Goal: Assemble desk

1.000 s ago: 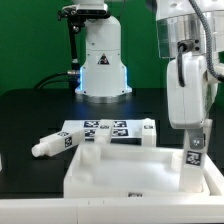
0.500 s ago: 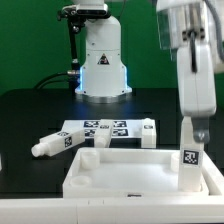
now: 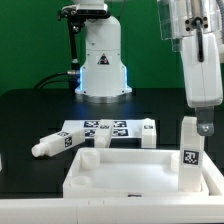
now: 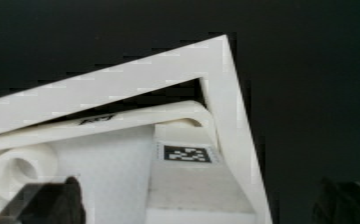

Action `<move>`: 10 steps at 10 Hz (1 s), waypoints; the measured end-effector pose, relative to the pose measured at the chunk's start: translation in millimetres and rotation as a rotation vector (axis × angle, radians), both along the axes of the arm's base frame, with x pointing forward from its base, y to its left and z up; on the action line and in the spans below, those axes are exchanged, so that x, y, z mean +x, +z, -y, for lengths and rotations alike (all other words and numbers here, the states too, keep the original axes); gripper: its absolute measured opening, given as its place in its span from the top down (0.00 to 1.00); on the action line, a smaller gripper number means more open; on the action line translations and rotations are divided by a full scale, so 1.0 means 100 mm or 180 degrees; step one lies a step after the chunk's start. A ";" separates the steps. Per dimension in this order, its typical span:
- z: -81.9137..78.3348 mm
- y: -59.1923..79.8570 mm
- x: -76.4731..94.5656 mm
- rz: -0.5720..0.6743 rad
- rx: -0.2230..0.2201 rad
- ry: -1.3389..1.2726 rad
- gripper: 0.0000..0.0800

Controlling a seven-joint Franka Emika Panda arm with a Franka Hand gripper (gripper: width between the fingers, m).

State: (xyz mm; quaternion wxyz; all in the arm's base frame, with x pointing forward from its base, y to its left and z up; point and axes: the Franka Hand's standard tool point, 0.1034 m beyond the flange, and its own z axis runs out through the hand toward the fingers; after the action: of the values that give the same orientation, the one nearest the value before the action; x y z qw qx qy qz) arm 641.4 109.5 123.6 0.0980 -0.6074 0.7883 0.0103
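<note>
Gripper (image 3: 203,126) has risen off leg (image 3: 189,142), jaws wide, empty; leg stands upright in tabletop (image 3: 120,183) corner. Best: retreat straight up w/o nudging it, then grip loose leg (image 3: 55,144) mid-body.

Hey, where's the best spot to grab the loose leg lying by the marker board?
Probably the loose leg's blocky middle, from above, fingers across its long sides: it lies flat with both sides exposed, and its rounded end looks narrower.
</note>
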 end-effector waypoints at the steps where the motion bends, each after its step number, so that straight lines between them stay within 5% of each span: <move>1: -0.02 0.04 -0.01 0.0034 -0.0020 0.0180 0.19; 4: -0.21 0.27 -0.30 0.0145 -0.0173 0.1229 0.19; 10: -0.22 0.14 -0.43 0.0287 -0.0372 0.2592 0.19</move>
State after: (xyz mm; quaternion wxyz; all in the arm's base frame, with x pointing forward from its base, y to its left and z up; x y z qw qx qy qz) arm 598.3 131.7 137.9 0.0858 -0.8740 0.4778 -0.0231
